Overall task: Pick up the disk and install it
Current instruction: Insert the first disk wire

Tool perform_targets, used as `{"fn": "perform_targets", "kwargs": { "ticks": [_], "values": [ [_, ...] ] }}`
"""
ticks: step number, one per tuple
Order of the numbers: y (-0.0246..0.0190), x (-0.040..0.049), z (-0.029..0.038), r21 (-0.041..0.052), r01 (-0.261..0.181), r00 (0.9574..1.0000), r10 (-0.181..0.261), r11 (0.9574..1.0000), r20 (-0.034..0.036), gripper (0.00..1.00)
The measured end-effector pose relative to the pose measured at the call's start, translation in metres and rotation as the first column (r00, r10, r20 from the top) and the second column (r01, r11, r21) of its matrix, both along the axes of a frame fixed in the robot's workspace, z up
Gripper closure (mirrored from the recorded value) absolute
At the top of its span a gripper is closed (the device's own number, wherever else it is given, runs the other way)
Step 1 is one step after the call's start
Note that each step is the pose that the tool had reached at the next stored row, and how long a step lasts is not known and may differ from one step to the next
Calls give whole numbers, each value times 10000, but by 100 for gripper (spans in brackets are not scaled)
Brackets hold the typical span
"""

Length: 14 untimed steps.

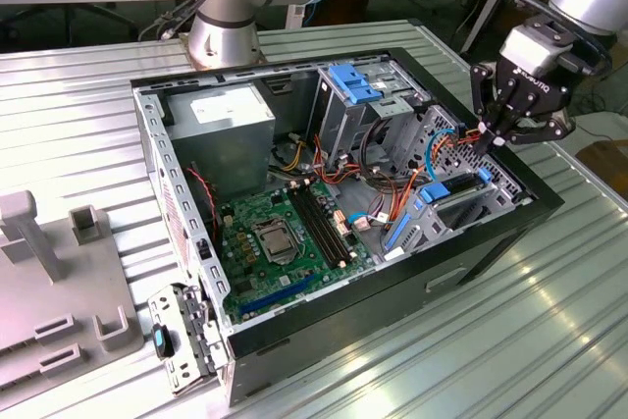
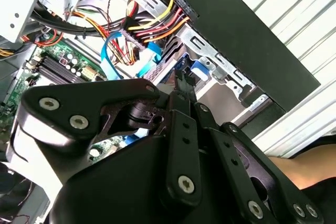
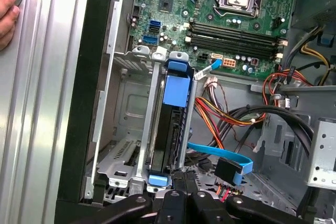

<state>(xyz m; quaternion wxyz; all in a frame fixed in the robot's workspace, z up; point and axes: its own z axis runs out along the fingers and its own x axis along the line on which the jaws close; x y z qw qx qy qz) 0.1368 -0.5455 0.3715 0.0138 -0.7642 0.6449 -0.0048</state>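
Observation:
The disk (image 3: pixel 170 124), a dark drive in a bright blue carrier, lies in the metal bay at the front corner of the open computer case (image 1: pixel 491 242). In the exterior view the disk (image 1: pixel 459 193) is low at the case's right end. My gripper (image 1: pixel 488 139) hangs just above that end with its fingers together and nothing between them. In the first wrist view my gripper (image 3: pixel 186 184) is right at the carrier's near end; whether it touches is unclear. In the second wrist view my gripper (image 2: pixel 184 80) points down at the bay.
Orange, yellow and red power cables (image 3: pixel 231 114) and a blue data cable (image 3: pixel 220 153) run beside the bay. A blue bracket (image 1: pixel 355 80) tops the drive cage, with the motherboard (image 1: pixel 285 233) beyond. A hand (image 3: pixel 6 14) shows at the first wrist view's edge. A grey fixture (image 1: pixel 49 282) stands at the exterior view's left.

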Motion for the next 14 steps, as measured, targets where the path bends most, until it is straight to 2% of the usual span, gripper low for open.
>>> {"fn": "perform_targets", "kwargs": {
  "ticks": [7, 8, 10, 12, 13, 14],
  "values": [
    [59, 1, 22, -41, -56, 10000, 56, 10000, 0, 89],
    [98, 3, 24, -59, -97, 10000, 97, 9999, 0, 89],
    [126, 3, 23, -57, -248, 9997, 248, 9997, 0, 89],
    [136, 3, 23, -59, -520, 9986, 520, 9986, 0, 89],
    [138, 3, 23, -58, -808, 9967, 808, 9967, 0, 89],
    [141, 3, 24, -59, -1200, 9928, 1200, 9928, 0, 89]
  ]
}}
